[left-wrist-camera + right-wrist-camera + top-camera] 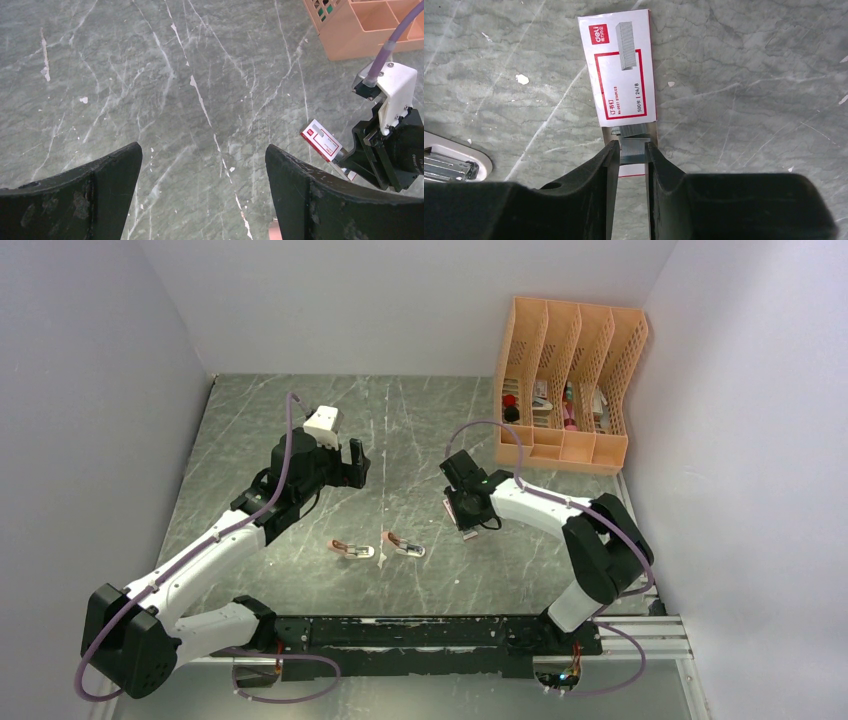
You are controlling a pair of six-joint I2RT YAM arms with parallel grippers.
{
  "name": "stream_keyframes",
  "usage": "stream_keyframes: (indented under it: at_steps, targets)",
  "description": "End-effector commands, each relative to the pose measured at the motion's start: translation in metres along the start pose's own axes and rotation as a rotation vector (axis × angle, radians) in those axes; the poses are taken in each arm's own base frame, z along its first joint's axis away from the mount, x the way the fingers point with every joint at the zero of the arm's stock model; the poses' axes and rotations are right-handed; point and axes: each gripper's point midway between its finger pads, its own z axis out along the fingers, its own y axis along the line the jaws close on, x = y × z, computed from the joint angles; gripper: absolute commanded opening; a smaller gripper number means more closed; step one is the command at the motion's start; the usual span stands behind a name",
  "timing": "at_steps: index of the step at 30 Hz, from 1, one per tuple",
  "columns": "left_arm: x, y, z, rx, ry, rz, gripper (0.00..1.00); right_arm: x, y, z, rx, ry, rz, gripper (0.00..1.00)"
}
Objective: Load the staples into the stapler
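Nearest the bases: two small pink staplers on the table (300, 420), left stapler (350, 550) and right stapler (406, 548), close together. The right wrist view catches one at its edge with a metal channel showing, so it looks hinged open. Can't tell which one it is.

Just past them is the right gripper (631, 148), nearly closed. Its fingers are either side of the grey staples (628, 132), not yet closed on them, where they stick out of the near end of the box (621, 75). The red-and-white box lies on the table in front of the gripper.

Left gripper (202, 165) is further back and to the left, jaws wide apart and empty, pointing at bare table with the box off to its right.

Back right corner: orange organizer (565, 445), not involved.

Handling, my read:
- Box is light card and will crush or slide off easily. Hold it by the long sides.
- Strip is stiff lengthwise but glued and brittle, so it snaps if bent or pinched across a joint. It's also slick metal.
- Best hold is flat on the strip's two side faces, near the middle, with light force.
- The free gripper could steady the box while the strip is pulled straight out along its length.
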Motion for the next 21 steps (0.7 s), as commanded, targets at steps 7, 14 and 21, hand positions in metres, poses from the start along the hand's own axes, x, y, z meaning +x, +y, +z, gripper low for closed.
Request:
stream_keyframes:
  at_steps: [7, 14, 21]
  targets:
    - [-0.0069, 0.0013, -0.001, -0.002, -0.011, 0.007, 0.97, 0.0073, 0.0003, 0.006, 0.008, 0.024, -0.005, 0.32]
    - [-0.0068, 0.0012, -0.0008, -0.001, -0.01, 0.008, 0.97, 0.0079, 0.0016, 0.0074, 0.003, 0.029, -0.005, 0.34]
    - [-0.0074, 0.001, -0.0011, 0.0, -0.012, 0.008, 0.97, 0.0083, 0.0015, 0.008, 0.003, 0.032, -0.005, 0.35]
